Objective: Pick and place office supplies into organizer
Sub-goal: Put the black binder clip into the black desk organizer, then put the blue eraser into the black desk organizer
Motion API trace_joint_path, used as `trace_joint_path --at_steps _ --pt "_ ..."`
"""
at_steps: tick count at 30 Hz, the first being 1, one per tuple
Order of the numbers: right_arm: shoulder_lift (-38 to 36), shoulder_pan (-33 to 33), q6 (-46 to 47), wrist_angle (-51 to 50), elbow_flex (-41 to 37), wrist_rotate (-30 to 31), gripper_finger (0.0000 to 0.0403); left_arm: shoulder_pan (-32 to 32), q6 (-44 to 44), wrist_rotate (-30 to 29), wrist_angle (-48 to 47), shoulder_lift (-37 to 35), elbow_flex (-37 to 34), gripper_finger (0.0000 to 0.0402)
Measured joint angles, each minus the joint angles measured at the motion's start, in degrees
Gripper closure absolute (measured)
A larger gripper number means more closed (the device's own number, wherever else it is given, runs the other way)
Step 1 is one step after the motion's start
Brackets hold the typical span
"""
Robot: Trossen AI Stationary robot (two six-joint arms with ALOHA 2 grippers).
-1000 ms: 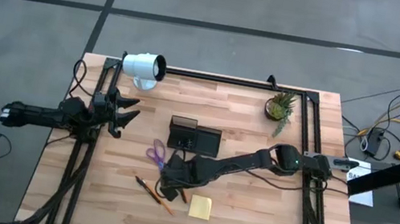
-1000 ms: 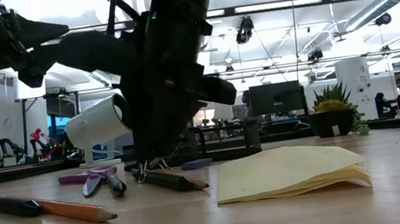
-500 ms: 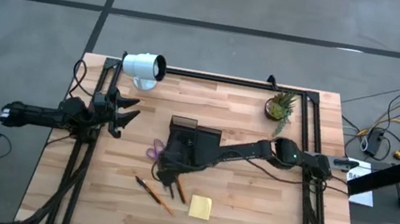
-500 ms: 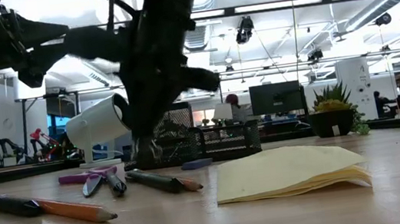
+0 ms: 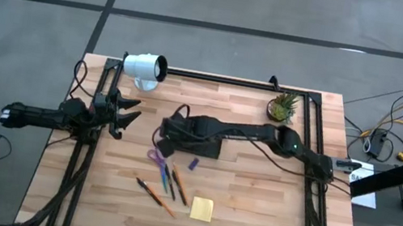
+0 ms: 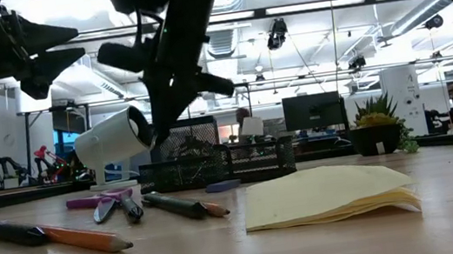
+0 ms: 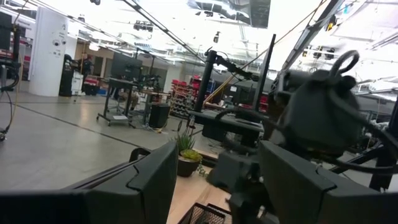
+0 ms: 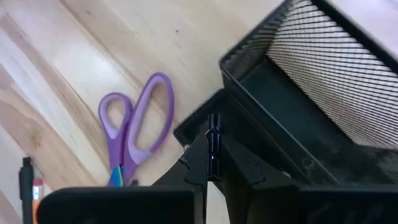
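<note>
One item is on the move: right gripper, pinched on a small black binder clip, has swung from the pile at 6 o'clock up over the organizer. Drop looks next. Left gripper waits wide at 9 o'clock.

Open-plan robotics lab, butcher-block table on grey concrete floor, beyond the table exposed ceiling ducts, monitors, equipment carts, black frame rigs, strip lighting
</note>
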Motion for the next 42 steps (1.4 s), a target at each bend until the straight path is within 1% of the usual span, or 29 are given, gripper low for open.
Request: trace_joint_path --at_steps 8,15,21,25,31,33,36,39,42 --pt "0.09 -0.3 0.82 0.72 -1.62 1.67 0.039 0.0 0.0 -0.02 -0.13 -0.04 0.0 0.0194" --pt "0.09 -0.3 5.78 7.21 -5.7 1.54 0.0375 0.0 0.0 -0.01 -0.03 0.0 -0.01 0.0194" --pt "0.09 -0.3 4.71 7.74 -5.99 1.86 0.0369 0.0 0.01 0.0 0.0 0.0 -0.02 0.0194" --pt "0.09 0.12 0.77 7.29 -5.59 2.56 0.0344 0.0 0.02 -0.02 0.0 0.02 0.0 0.0194" --pt "0.09 1.12 -3.29 7.07 -5.06 2.11 0.0273 0.0 0.01 -0.01 -0.07 0.02 0.0 0.0194" --pt "0.05 1.67 -7.79 7.13 -4.15 1.44 0.0252 0.0 0.0 -0.01 -0.08 0.02 -0.01 0.0194" --pt "-0.75 3.37 -20.52 5.89 -2.39 1.16 0.0232 0.0 0.0 -0.02 -0.09 0.02 0.0 0.0194" --pt "-1.66 5.24 -37.79 -1.26 0.09 0.77 0.0223 0.0 0.02 -0.01 -0.08 0.02 -0.01 0.0194" --pt "-2.01 6.82 -53.88 -11.13 1.24 0.82 0.022 0.0 0.0 -0.02 -0.08 0.01 -0.01 0.0194"
